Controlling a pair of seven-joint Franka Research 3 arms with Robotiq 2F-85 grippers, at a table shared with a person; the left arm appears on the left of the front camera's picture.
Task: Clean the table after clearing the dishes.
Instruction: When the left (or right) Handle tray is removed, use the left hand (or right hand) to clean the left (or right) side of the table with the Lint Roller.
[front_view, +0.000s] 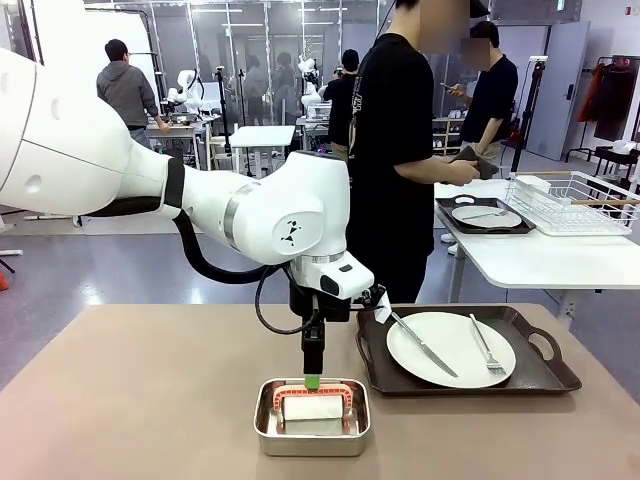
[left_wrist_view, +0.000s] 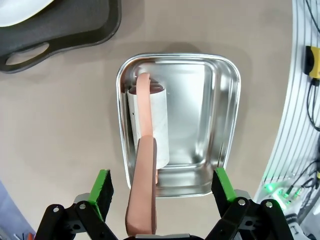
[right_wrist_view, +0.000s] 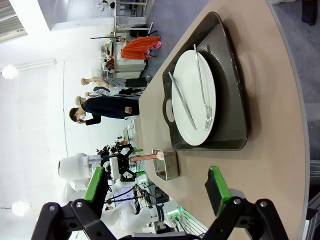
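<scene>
A white plate (front_view: 450, 350) with a knife (front_view: 424, 344) and fork (front_view: 487, 347) lies on a dark brown tray (front_view: 545, 378) on the right of the tan table (front_view: 130, 400). My left gripper (front_view: 312, 379) hangs over a steel pan (front_view: 311, 432) holding a pink-framed roller (front_view: 311, 404). In the left wrist view this gripper (left_wrist_view: 162, 186) is open, its green pads either side of the roller's pink handle (left_wrist_view: 142, 195) without touching it. My right gripper (right_wrist_view: 156, 192) is open above the table (right_wrist_view: 280, 125), looking at the plate (right_wrist_view: 192, 95) on its tray (right_wrist_view: 232, 75).
A person in black stands at the far side holding a grey cloth (front_view: 475, 158). Behind on the right, a white table (front_view: 540, 260) carries a second tray with a plate (front_view: 485, 216) and a wire rack (front_view: 575, 200).
</scene>
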